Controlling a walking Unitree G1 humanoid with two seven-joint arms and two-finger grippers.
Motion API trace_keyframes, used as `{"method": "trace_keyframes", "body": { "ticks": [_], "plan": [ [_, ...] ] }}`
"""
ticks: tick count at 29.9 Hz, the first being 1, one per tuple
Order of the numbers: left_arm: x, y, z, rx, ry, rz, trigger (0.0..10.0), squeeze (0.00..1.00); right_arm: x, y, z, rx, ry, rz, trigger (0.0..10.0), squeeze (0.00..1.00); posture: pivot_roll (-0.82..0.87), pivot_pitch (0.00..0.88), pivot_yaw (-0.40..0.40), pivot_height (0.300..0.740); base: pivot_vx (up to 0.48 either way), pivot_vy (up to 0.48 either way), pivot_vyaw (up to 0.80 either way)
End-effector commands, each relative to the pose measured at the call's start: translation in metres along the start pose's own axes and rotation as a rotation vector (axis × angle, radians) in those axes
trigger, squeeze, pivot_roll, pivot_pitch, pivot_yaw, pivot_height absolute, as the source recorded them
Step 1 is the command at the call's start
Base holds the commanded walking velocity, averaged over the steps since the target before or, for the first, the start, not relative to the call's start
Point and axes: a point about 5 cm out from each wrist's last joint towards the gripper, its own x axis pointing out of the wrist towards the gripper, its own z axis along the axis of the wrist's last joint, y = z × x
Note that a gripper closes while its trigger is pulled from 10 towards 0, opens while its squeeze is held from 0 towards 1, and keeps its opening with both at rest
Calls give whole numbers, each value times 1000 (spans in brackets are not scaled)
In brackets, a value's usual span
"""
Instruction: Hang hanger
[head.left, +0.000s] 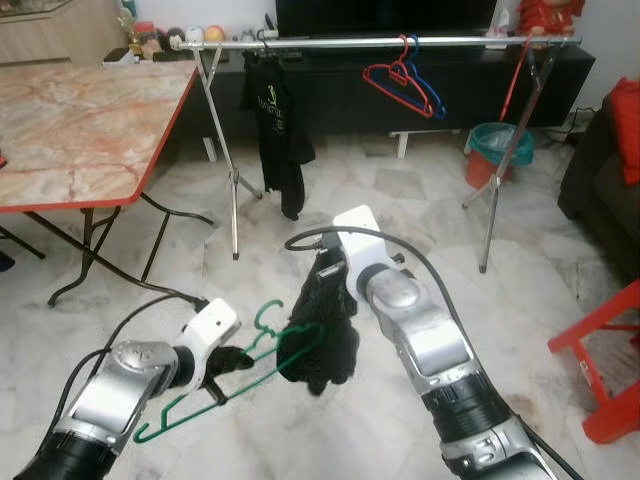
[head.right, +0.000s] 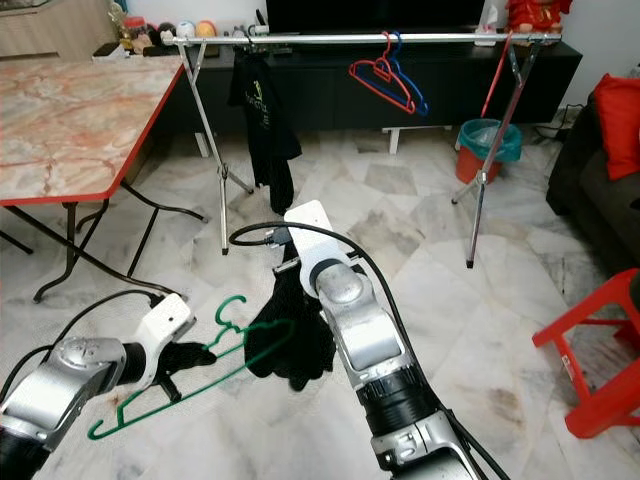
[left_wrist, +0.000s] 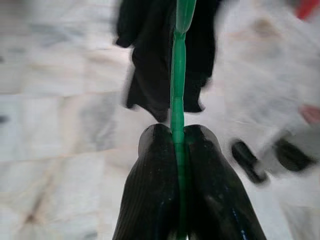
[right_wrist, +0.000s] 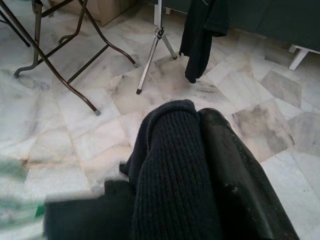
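Green hanger (head.left: 240, 375) tilted, hook toward rail (head.left: 370, 42).

Green hanger (head.left: 235, 375): smooth, slightly glossy plastic rod.
Black garment (head.left: 325, 325): matt ribbed knit cloth, coarse weave plain in the right wrist view.
Left gripper (left_wrist: 175, 145): smooth glossy black fingers pressed on the green hanger.
Right gripper (right_wrist: 200, 115): dull black finger with fine scuffs, against the black garment.
Arms (head.left: 425, 345): brushed silver metal, white plastic wrist housings.
Clothes rail (head.left: 370, 42), top of frame: polished metal tube.
Floor (head.left: 400, 180): polished marble tiles, grey-veined.
Table (head.left: 80, 120), upper left: glossy marble-pattern top, red edge.
Stool (head.left: 610, 350), lower right: red plastic.
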Motion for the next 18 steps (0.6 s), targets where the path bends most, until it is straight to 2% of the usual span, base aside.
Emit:
{"method": "trace_keyframes", "body": {
  "ticks": [1, 2, 4, 10, 11, 12, 15, 17, 18],
  "plan": [
    [-2, 11, 5, -18, -24, 79, 10000, 0, -2, 1, 11, -7, -41, -2, 10000, 0, -28, 10, 32, 740, 0, 0, 0],
    [-1, 10, 13, -42, -83, 54, 10000, 0, -2, 3, 12, -5, -42, 4, 10000, 0, -28, 11, 33, 740, 0, 0, 0],
    [-2, 6, 19, -53, -136, 4, 10000, 0, -3, 4, 12, -4, -43, 10, 10000, 0, -28, 11, 33, 740, 0, 0, 0],
    [-6, -4, 26, -47, -206, -87, 10000, 0, -2, 7, 10, -6, -38, 26, 10000, 0, -25, 12, 34, 740, 0, 0, 0],
    [-10, -12, 31, -50, -257, -165, 10000, 0, -2, 9, 9, -5, -36, 31, 10000, 0, -25, 12, 34, 740, 0, 0, 0],
    [-11, -14, 33, -50, -272, -192, 10000, 0, -2, 9, 9, -5, -35, 32, 10000, 0, -24, 12, 33, 740, 0, 0, 0],
    [-16, -26, 30, -21, -255, -307, 10000, 0, -1, 7, 8, -9, -29, 22, 10000, 0, -22, 12, 33, 740, 0, 0, 0],
    [-17, -28, 29, -19, -253, -324, 10000, 0, -1, 7, 7, -7, -28, 20, 10000, 0, -22, 12, 34, 740, 0, 0, 0],
    [-14, -24, 30, -20, -262, -270, 10000, 0, -1, 7, 8, -6, -29, 21, 10000, 0, -22, 12, 34, 740, 0, 0, 0]
  ]
}}
